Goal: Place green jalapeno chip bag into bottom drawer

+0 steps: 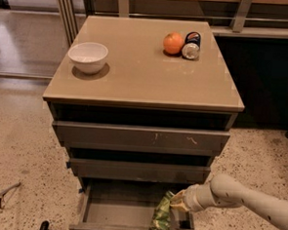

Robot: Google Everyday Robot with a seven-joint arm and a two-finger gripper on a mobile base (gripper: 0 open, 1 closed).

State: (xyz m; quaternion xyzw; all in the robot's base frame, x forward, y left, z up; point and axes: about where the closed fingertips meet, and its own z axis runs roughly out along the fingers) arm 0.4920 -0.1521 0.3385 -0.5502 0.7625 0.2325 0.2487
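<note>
Drawers: three; only the bottom drawer [113,213] is pulled well out.
Chip bag [161,214]: one, upright in that drawer's right side.
Gripper [176,203]: one, over the drawer, pinching the bag's top.
Cabinet top [141,82]: one bowl [88,57], one orange [173,43], one can [191,45].

A flat tan cabinet top [146,73] is carrying three things. A round white ceramic bowl [88,57] is sitting upright toward its 9 o'clock edge, while a round orange fruit [173,43] and a dark can with a silver end [191,45], tipped on its side, are resting just beside each other near 1 o'clock. Below, at 5 o'clock, the beige gripper [176,203] is clasping a crumpled green jalapeno chip bag [161,215] in the open grey-brown bottom drawer [118,215].
</note>
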